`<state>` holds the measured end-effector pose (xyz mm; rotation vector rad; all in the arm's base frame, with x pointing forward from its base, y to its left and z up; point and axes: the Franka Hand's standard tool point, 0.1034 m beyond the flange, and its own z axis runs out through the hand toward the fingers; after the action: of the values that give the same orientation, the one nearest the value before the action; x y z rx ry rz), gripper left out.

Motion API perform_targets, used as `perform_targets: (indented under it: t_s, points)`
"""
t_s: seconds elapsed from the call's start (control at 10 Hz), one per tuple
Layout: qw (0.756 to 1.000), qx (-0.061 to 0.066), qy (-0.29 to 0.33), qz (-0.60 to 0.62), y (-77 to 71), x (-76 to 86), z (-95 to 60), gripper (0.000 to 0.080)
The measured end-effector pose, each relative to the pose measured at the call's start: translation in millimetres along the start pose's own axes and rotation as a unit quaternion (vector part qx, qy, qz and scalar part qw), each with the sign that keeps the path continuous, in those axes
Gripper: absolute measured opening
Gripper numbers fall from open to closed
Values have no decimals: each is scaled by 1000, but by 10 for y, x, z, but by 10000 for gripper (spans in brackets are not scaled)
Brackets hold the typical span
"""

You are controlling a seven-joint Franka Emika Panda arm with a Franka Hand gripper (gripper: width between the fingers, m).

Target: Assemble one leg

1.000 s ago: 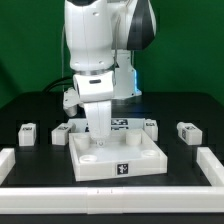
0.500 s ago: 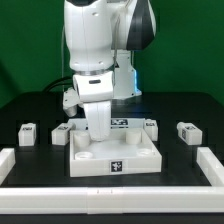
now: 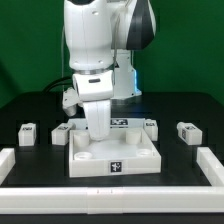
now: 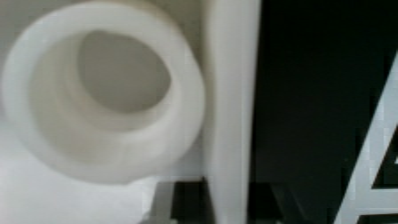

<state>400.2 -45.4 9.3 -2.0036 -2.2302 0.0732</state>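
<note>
The large white square tray piece (image 3: 140,158) lies in the middle of the table, a marker on its front wall. My gripper (image 3: 97,132) is lowered onto its back corner on the exterior view's left. A white column hangs below the hand there; I cannot tell fingers from a held part. Small white legs lie beside the tray: two on the left (image 3: 27,132) (image 3: 62,133), two on the right (image 3: 150,124) (image 3: 186,131). The wrist view is blurred and very close: a round socket (image 4: 107,90) in the tray, with the tray's rim (image 4: 222,100) beside it. My fingertips do not show clearly.
A low white rail runs along the front (image 3: 110,192), with ends turning back at the left (image 3: 8,160) and right (image 3: 212,165). The marker board (image 3: 122,123) lies just behind the tray. A white edge (image 4: 374,130) crosses the dark table in the wrist view.
The tray's front has shifted slightly toward the exterior view's left. The loose legs have not moved.
</note>
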Motion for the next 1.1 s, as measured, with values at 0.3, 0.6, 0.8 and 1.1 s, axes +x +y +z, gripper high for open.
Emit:
perform_targets:
  t_s: [0.3, 0.6, 0.8, 1.1]
  points:
    - [1000, -1, 0, 11, 22, 6, -3, 70]
    - [995, -34, 1, 97, 226, 84, -13, 70]
    - [994, -38, 2, 107, 227, 112, -7, 69]
    - [993, -38, 2, 108, 227, 111, -8, 69]
